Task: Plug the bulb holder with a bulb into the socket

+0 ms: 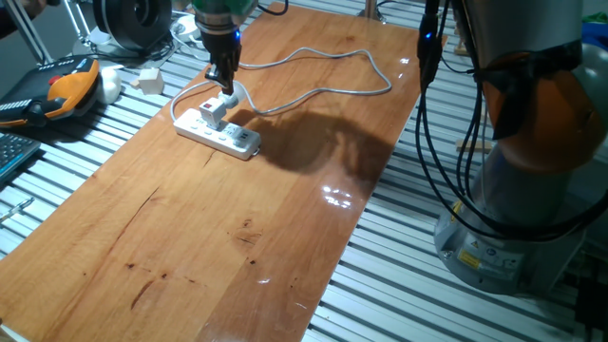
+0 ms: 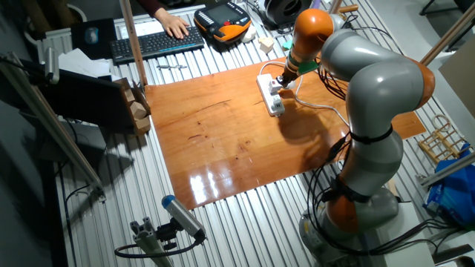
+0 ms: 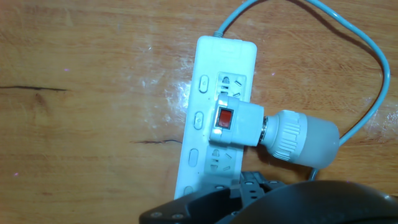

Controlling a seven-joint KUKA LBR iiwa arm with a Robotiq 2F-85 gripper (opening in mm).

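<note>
The socket (image 1: 236,141) (image 2: 273,101) (image 3: 205,81) is a long white strip lying at the far end of the wooden board. The bulb holder with a bulb (image 1: 215,112) (image 2: 276,86) (image 3: 236,124) sits on one of its middle outlets, red switch facing up, bulb (image 3: 305,138) sticking out sideways over the board. My gripper (image 1: 225,84) (image 2: 286,76) hangs just above the bulb end. In the hand view only a dark part of the hand (image 3: 267,202) shows at the bottom edge, apart from the holder. The fingers are closed.
The strip's grey cable (image 1: 323,57) (image 3: 367,74) loops across the board behind it. A small white cube block (image 1: 149,80) and an orange teach pendant (image 1: 71,85) (image 2: 223,18) lie off the board. A person's hand rests on a keyboard (image 2: 156,43).
</note>
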